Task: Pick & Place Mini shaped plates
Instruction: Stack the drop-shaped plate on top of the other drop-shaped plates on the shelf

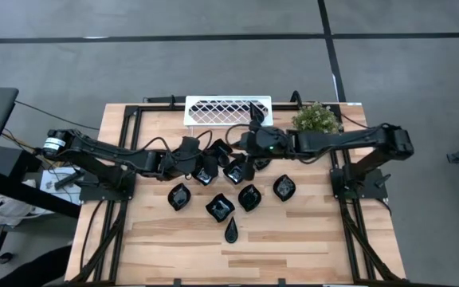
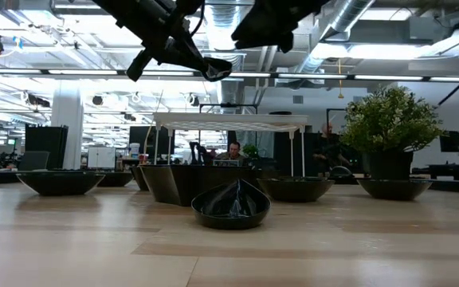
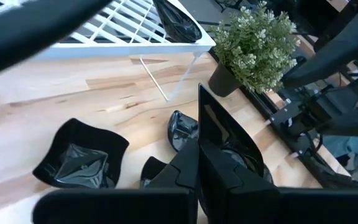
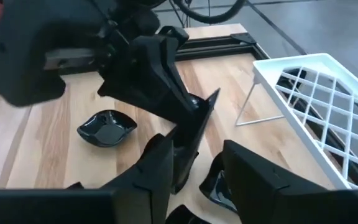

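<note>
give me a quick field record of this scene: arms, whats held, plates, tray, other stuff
left gripper: raised above the table's middle, fingers shut on a black plate
right gripper: close beside the left one, fingers part open, still short of that same plate
loose plates: several black dishes on the wooden table, including a teardrop plate nearest the front edge
tray: white lattice tray at the back edge, standing on thin legs
tray contents: one black plate visible on it in the left wrist view
other: small potted plant beside the tray
</note>
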Robot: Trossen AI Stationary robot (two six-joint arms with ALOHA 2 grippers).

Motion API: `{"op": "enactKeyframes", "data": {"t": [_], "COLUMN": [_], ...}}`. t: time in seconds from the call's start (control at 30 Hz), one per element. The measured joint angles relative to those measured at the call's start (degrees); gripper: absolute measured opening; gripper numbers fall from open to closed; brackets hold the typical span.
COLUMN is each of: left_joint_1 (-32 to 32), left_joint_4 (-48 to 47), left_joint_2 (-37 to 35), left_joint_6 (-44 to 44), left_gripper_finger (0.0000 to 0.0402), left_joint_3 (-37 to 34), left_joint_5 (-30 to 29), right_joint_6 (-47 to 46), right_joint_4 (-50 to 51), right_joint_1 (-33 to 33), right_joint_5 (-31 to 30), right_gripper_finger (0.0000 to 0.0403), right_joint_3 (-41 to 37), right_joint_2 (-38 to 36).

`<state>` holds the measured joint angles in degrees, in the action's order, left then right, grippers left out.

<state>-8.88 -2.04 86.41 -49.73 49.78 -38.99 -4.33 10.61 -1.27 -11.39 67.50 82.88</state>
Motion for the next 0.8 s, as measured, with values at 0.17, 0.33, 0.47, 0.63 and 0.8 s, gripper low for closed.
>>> {"op": "enactKeyframes", "data": {"t": [0.17, 0.33, 0.47, 0.63, 0.8], "left_joint_1": [0.00, 0.00, 0.41, 1.70, 1.92], "left_joint_4": [0.15, 0.33, 0.33, 0.54, 1.25], "left_joint_2": [0.00, 0.00, 0.00, 0.00, 0.00], "left_joint_6": [1.31, 1.52, 1.51, 1.44, 1.30], "left_gripper_finger": [0.0005, 0.0005, 0.0005, 0.0005, 0.0005], "left_joint_3": [-0.02, -0.02, -0.02, -0.02, -0.02], "left_joint_5": [-0.47, -0.90, -1.07, -1.19, -1.33], "right_joint_6": [1.08, 1.91, 1.91, 1.77, 0.36], "right_joint_4": [2.70, 6.73, 7.11, 7.32, 7.02], "right_joint_1": [-0.38, -1.79, -2.69, -2.65, -2.60], "right_joint_5": [-2.25, -2.15, -1.88, -0.81, -0.25], "right_gripper_finger": [0.0137, 0.0127, 0.0123, 0.0123, 0.0123], "right_joint_3": [3.84, 6.80, 7.56, 7.54, 7.53], "right_joint_2": [3.37, 6.49, 6.47, 5.97, 6.77]}}
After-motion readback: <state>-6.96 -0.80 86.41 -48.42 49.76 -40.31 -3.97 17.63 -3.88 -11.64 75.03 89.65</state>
